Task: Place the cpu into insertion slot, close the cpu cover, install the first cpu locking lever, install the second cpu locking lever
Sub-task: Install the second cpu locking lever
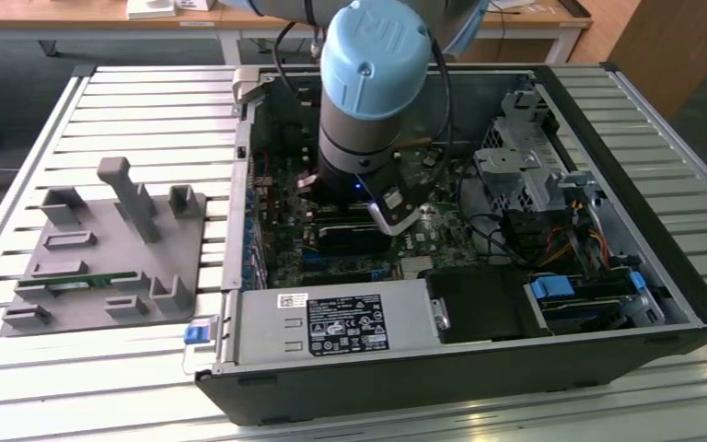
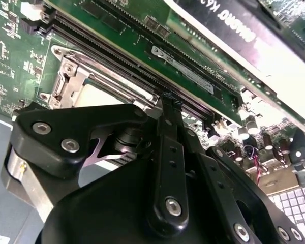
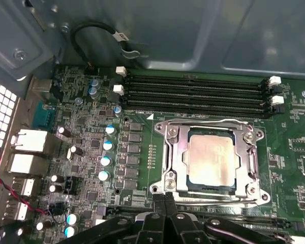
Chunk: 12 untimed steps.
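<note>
In the first wrist view the cpu (image 3: 211, 161), a silvery-grey square, lies flat in the insertion slot (image 3: 255, 189). The cpu cover (image 3: 175, 152), a metal frame with a window, lies down around the chip. Thin wire levers run along two sides of the socket. My gripper (image 3: 164, 197) is shut with nothing between its black fingertips, at the socket's edge just outside the frame's corner. The second wrist view has the gripper (image 2: 169, 97) tip beside the cpu cover (image 2: 76, 71), with the pale cpu (image 2: 99, 94) under it. The arm (image 1: 360, 138) reaches down into the open case.
Long black memory slots (image 3: 193, 91) run beside the socket, and a black card (image 2: 234, 25) stands beyond them. Capacitors (image 3: 107, 145) crowd the board's other side. In the case are a power supply (image 1: 329, 327) and drive cage (image 1: 526, 166). A grey fixture (image 1: 108, 249) sits on the slatted table.
</note>
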Each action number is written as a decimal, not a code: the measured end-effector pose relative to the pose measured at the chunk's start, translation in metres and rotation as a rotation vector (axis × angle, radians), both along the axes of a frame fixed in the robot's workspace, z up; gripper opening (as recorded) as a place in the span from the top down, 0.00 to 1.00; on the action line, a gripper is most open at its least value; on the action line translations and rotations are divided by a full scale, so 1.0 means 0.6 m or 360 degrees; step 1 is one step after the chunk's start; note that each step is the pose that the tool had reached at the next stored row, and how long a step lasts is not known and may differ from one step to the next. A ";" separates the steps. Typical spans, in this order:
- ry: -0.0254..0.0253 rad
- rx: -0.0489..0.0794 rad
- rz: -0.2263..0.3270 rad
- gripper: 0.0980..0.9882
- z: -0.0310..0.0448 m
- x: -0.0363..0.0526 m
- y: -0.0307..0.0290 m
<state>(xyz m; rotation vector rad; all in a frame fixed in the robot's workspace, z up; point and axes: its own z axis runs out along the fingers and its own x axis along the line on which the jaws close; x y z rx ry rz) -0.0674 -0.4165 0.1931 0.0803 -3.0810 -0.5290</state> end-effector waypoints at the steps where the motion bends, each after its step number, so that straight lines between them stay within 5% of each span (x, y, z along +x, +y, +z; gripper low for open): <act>1: 0.00001 0.0007 0.0000 0.99 -0.001 -0.001 -0.0001; 12: 0.00001 0.0082 0.0000 0.99 -0.009 -0.007 0.0002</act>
